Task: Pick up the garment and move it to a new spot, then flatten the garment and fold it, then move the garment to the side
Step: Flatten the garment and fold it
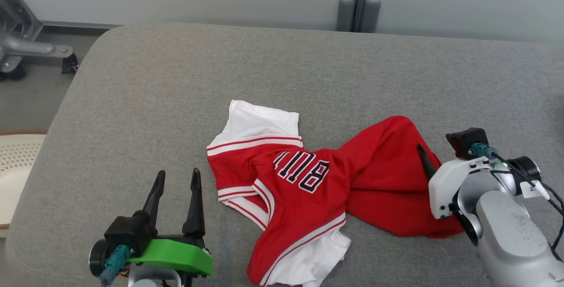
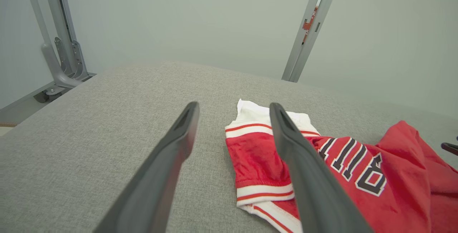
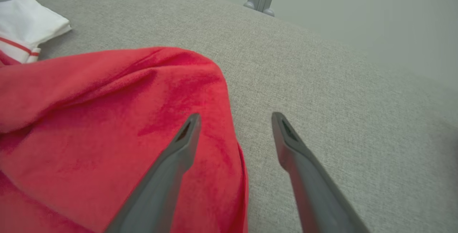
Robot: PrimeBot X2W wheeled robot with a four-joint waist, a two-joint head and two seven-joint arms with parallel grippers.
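Garment [image 1: 308, 190] lies crumpled, red with white trim and lettering

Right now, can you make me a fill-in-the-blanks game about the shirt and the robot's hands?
The garment is mostly ____ with white trim.
It lies crumpled on a ____ table top.
The left hand and the right hand are both ____, holding nothing.
Missing words: red, grey, open.

Our left end effector [image 1: 178, 171] carries two long, tapered dark fingers [image 1: 194, 199] on a black block [image 1: 130, 232]; behind it sit a bright green bracket [image 1: 176, 256] and a teal connector [image 1: 113, 262]. Behind our right end effector [image 3: 236, 115]: white housing [image 1: 449, 183], scuffed silver-grey forearm [image 1: 506, 238], black cables [image 1: 556, 202], white tag [image 1: 533, 188].
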